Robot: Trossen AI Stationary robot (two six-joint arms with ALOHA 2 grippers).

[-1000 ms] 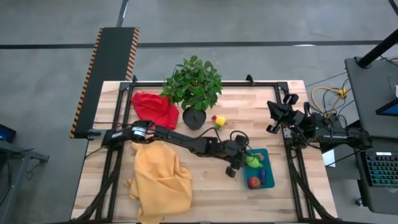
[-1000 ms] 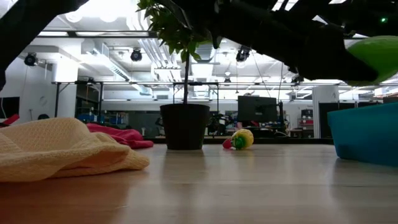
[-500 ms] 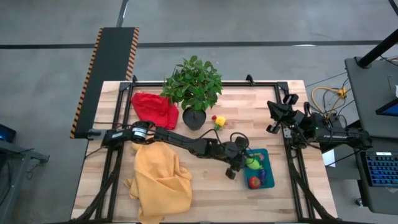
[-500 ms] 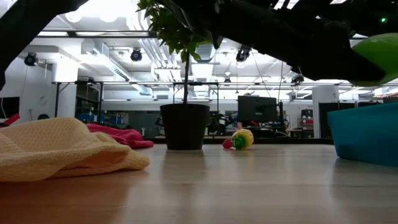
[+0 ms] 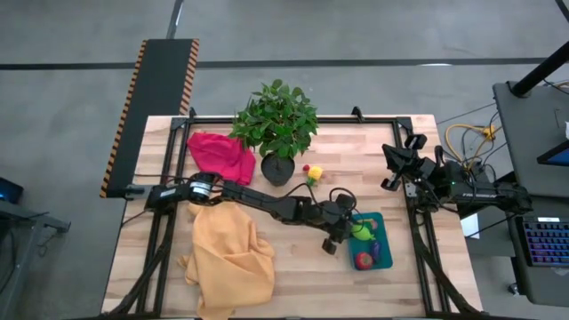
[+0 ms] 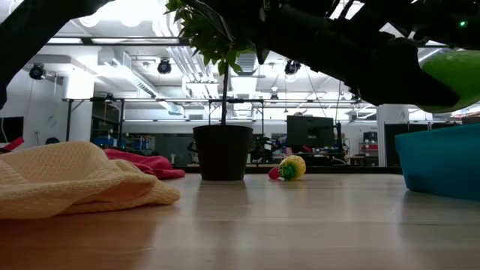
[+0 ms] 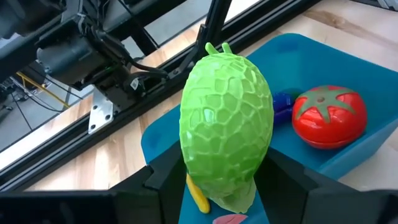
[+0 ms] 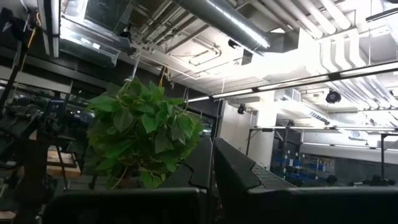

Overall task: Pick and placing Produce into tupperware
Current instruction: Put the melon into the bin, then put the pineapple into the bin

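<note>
The left gripper (image 7: 227, 180) pinches a green fruit (image 7: 227, 134) just above the tupperware (image 5: 372, 240) near the table's right edge, a tomato (image 7: 328, 117) and what looks like something purple inside, while the right gripper, pressed together, waits just inside that edge.

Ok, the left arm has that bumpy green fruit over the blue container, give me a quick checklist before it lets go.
1. Green fruit gripped in the left gripper: ok, jaws shut on both its sides.
2. Fruit over the teal container: ok in the left wrist view; in the high view it sits near the container's left edge.
3. Landing room: ok, the red tomato and a blue-purple piece lie to one side.
4. Height above the container floor: still some way up, the fruit is above the rim.
5. Right gripper out of the way: ok, parked at the table's right edge, shut.
6. Produce left out: not ok, a yellow and red piece remains by the plant pot.
</note>
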